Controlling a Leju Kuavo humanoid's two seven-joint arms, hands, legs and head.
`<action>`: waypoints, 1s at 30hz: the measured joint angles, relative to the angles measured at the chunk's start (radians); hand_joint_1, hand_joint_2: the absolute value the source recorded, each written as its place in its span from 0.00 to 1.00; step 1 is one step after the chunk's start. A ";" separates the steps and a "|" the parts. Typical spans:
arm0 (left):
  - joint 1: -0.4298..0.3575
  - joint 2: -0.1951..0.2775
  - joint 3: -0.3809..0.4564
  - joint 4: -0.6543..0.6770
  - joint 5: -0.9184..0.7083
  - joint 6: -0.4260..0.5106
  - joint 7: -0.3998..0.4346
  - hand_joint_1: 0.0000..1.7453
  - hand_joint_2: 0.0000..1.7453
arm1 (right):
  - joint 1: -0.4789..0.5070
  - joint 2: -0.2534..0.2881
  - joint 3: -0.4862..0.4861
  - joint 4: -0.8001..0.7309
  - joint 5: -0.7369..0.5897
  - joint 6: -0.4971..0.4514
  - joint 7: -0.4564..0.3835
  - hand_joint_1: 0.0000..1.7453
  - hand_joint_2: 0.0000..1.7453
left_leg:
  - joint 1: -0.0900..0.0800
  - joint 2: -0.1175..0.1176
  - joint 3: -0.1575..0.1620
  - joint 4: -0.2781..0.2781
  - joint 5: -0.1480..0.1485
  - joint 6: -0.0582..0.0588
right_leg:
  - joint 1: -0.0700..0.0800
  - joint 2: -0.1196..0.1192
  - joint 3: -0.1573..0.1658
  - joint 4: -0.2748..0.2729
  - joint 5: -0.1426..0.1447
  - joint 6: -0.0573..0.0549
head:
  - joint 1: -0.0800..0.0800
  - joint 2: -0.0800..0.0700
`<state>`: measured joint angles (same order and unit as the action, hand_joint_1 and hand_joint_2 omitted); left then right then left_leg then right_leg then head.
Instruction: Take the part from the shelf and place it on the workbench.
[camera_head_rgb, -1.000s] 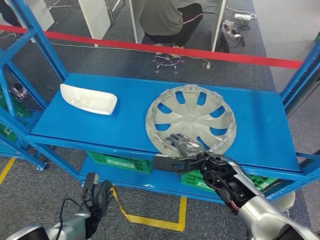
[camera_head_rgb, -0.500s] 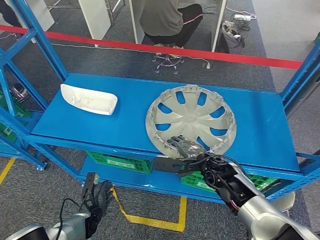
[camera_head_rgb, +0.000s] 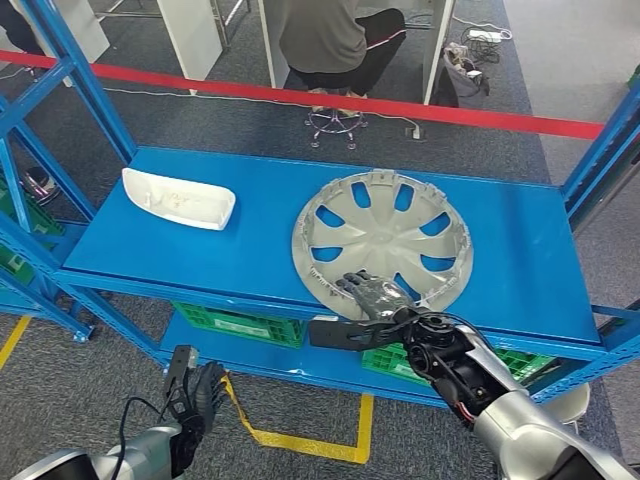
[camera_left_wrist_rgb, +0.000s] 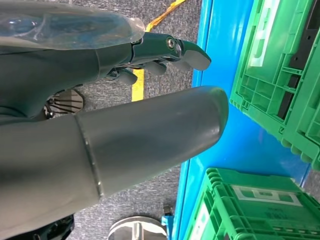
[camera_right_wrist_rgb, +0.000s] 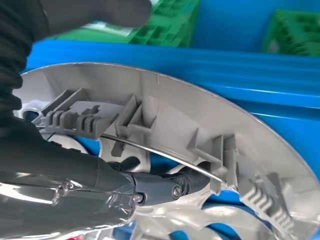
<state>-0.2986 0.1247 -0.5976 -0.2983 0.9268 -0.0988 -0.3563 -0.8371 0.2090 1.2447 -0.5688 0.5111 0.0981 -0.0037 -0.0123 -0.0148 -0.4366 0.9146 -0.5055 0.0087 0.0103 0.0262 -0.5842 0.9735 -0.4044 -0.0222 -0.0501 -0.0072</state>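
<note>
Your right hand (camera_head_rgb: 375, 297) lies on the near rim of the silver wheel cover (camera_head_rgb: 383, 241), which sits flat on the blue shelf (camera_head_rgb: 256, 250), right of its middle and close to the near edge. In the right wrist view the fingers (camera_right_wrist_rgb: 162, 187) reach inside the cover's rim (camera_right_wrist_rgb: 181, 117), against the ribbed clips on its inner side, and the thumb sits outside the rim, but you cannot tell from these pictures whether the grasp has closed on the rim. Your left hand (camera_head_rgb: 195, 400) hangs low, near the floor and in front of the shelf's lower level, with its fingers (camera_left_wrist_rgb: 177, 50) close together, slightly curled and holding nothing. A white curved part (camera_head_rgb: 178, 198) lies on the left side of the same shelf, well apart from the wheel cover. Green crates (camera_head_rgb: 238, 325) stand on the lower level. Beyond the shelf a red tape (camera_head_rgb: 362, 102) runs across, and a person (camera_head_rgb: 340, 40) sits on a stool behind it.
</note>
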 joint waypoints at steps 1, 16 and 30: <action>0.000 0.000 0.000 0.000 0.001 0.000 0.000 0.00 0.00 | 0.000 0.000 0.002 0.003 0.015 -0.006 0.006 1.00 1.00 | 0.000 0.000 0.000 0.000 0.000 0.000 | 0.000 0.000 0.000 0.000 0.000 0.000 | 0.000 0.000; -0.007 -0.001 -0.008 0.000 -0.006 0.000 0.006 0.00 0.00 | -0.001 -0.002 0.006 0.023 0.059 -0.020 0.031 1.00 1.00 | 0.000 0.001 0.001 0.000 0.000 0.000 | 0.000 0.000 0.001 0.000 0.000 0.000 | 0.000 0.000; -0.005 0.000 -0.011 0.000 0.007 0.000 0.001 0.00 0.00 | -0.013 -0.005 0.006 0.020 0.065 -0.004 0.030 1.00 1.00 | 0.000 0.001 0.001 0.000 0.000 0.000 | 0.000 0.000 0.002 0.000 0.000 0.000 | 0.000 0.000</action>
<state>-0.3032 0.1248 -0.6088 -0.2982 0.9341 -0.0988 -0.3550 -0.8498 0.2045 1.2509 -0.5492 0.5760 0.0936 0.0265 -0.0126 -0.0142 -0.4356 0.9146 -0.5054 0.0087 0.0100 0.0262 -0.5827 0.9734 -0.4044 -0.0222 -0.0500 -0.0072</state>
